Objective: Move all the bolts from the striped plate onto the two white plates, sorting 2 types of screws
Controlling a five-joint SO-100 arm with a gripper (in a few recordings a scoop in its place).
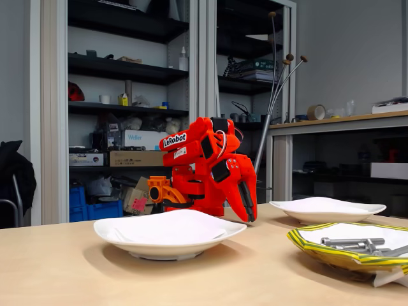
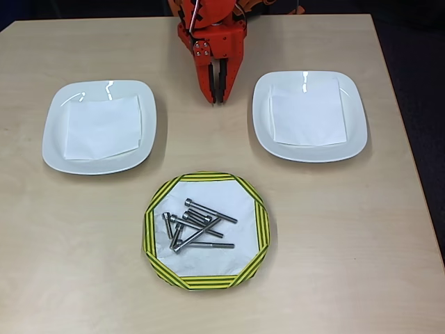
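Several grey metal bolts (image 2: 198,224) lie in a loose crossed pile on the striped plate (image 2: 156,209), whose rim is yellow with dark green stripes; in the fixed view the bolts (image 1: 354,243) show at the right on that plate (image 1: 306,245). One white plate (image 2: 57,129) sits at the left and another white plate (image 2: 354,132) at the right, each holding a white paper square. My orange gripper (image 2: 217,99) points down at the table between the two white plates, fingers together with nothing held. In the fixed view the gripper (image 1: 249,218) rests tip-down behind the plates.
The orange arm base (image 2: 208,21) stands at the table's far edge. The table's right edge (image 2: 410,174) runs close to the right plate. Shelves and a counter stand behind the table in the fixed view.
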